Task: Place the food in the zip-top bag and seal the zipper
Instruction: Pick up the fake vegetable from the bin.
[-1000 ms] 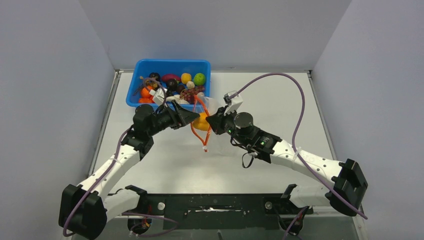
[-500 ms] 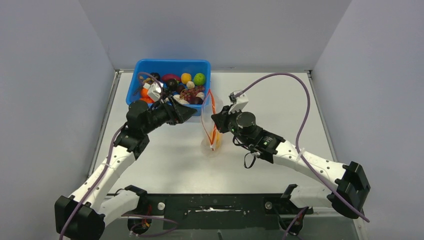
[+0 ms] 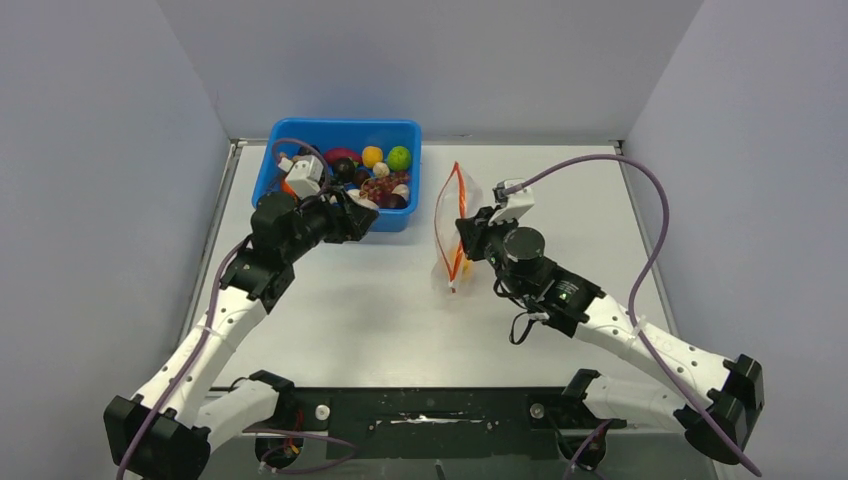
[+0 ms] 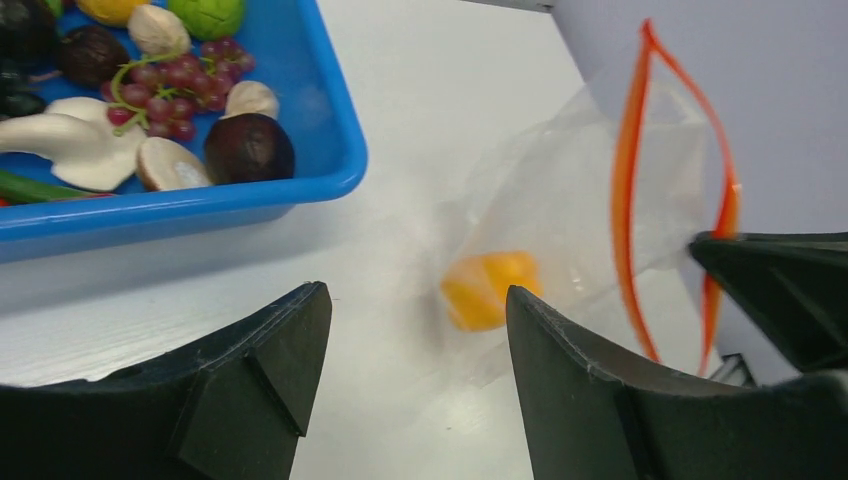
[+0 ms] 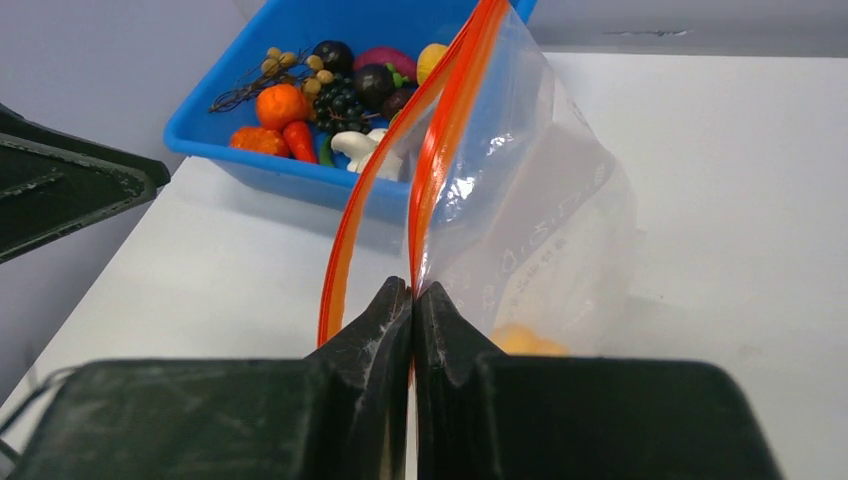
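Note:
The clear zip-top bag (image 3: 447, 228) hangs upright above the table to the right of the bin, its mouth open. My right gripper (image 3: 464, 236) is shut on one side of the red-orange zipper (image 3: 457, 205), as the right wrist view (image 5: 412, 296) shows. A yellow-orange food piece (image 4: 488, 289) lies at the bottom of the bag (image 4: 560, 190) and shows faintly in the right wrist view (image 5: 525, 342). My left gripper (image 3: 366, 218) is open and empty, left of the bag, at the bin's near edge (image 4: 415, 320).
A blue plastic bin (image 3: 403, 131) at the back left holds several toy foods: grapes (image 4: 165, 80), a dark ball (image 4: 249, 147), a green ball (image 3: 399, 157), a yellow ball (image 3: 372, 156), orange pieces (image 5: 280, 105). Walls stand on three sides.
The yellow piece dropped from my left gripper into the bag. My left gripper drew back left to the bin. My right gripper carried the bag to the right.

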You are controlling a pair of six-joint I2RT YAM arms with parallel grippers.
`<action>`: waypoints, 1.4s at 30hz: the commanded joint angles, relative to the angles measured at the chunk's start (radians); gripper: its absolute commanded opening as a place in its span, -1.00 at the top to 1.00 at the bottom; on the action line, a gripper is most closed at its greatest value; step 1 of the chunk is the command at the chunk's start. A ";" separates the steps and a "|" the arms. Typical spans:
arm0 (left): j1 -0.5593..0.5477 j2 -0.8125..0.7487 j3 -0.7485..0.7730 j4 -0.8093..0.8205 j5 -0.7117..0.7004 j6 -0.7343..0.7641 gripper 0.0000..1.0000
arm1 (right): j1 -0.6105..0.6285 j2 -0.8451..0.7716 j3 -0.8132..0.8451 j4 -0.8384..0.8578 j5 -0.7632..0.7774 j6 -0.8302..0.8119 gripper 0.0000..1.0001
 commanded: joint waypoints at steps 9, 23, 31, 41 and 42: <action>0.059 0.143 0.221 -0.144 -0.321 0.400 -0.31 | -0.012 -0.088 -0.037 0.020 -0.025 -0.093 1.00; 0.181 0.397 0.420 -0.248 -0.388 0.766 -0.31 | -0.026 -0.114 -0.046 0.004 -0.099 -0.120 1.00; 0.268 0.543 0.470 -0.203 -0.495 0.956 -0.11 | -0.028 -0.126 -0.047 0.013 -0.157 -0.151 1.00; 0.319 0.683 0.550 -0.107 -0.585 1.041 0.19 | -0.027 -0.118 -0.010 -0.004 -0.181 -0.152 1.00; 0.320 0.699 0.560 -0.106 -0.589 1.047 0.21 | -0.026 -0.118 -0.010 -0.003 -0.185 -0.151 1.00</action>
